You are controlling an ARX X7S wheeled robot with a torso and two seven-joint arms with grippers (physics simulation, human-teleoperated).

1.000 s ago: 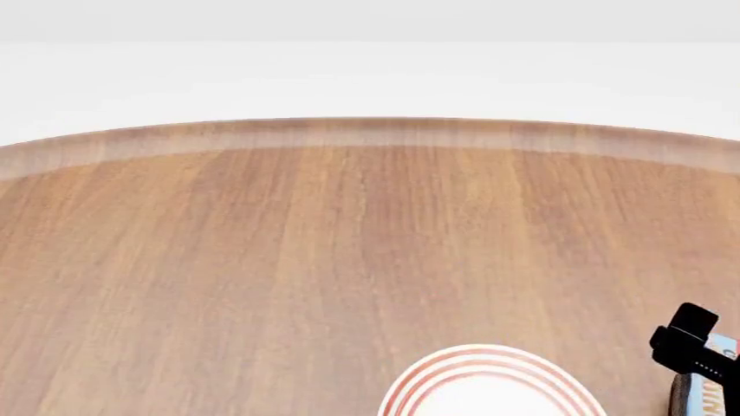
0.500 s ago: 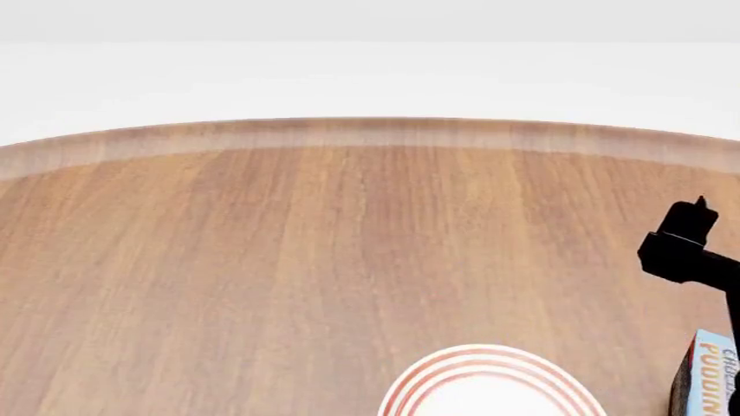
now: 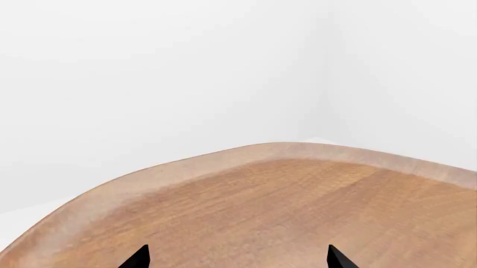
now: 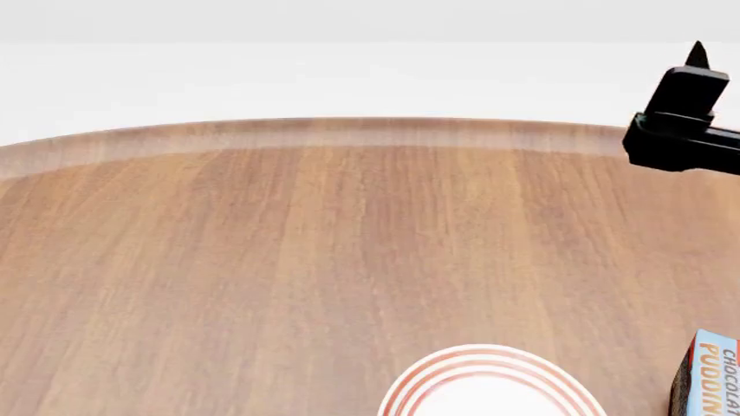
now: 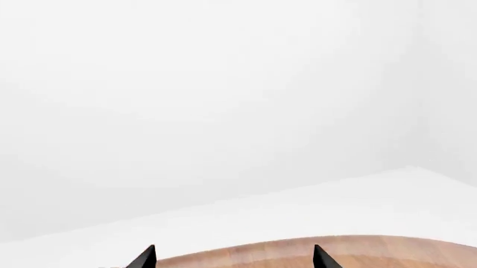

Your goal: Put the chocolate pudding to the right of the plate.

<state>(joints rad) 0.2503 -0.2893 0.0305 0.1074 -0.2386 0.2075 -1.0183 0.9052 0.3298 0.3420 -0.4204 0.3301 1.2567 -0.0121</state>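
Through the left wrist camera I saw the wooden counter (image 3: 298, 206) curving away to its pale rounded edge, with white walls meeting in a corner behind it. Only the two dark tips of the left gripper (image 3: 237, 258) showed at the frame's border, set wide apart with bare wood between them, so its fingers (image 3: 138, 258) were released and held nothing.

From the head camera I looked down over the counter (image 4: 289, 260). The plate (image 4: 491, 386), white with red rings around its rim, lay at the near edge of the picture, cut off by the frame. The chocolate pudding (image 4: 711, 377) stood on the counter to the right of the plate, apart from it, with bare wood between them; its light blue top and orange lettering showed, and the frame cropped the carton at the lower right corner. The right gripper (image 4: 684, 104) hung high at the right edge, well above and clear of the carton, one pointed fingertip sticking up against the white background. From this angle alone I could not tell how its fingers stood.

The right wrist camera settled that: the two dark tips of the right gripper (image 5: 232, 258) sat wide apart, released and empty. Beyond them I saw only a thin strip of the counter's far rim (image 5: 358, 251), then white floor and wall.
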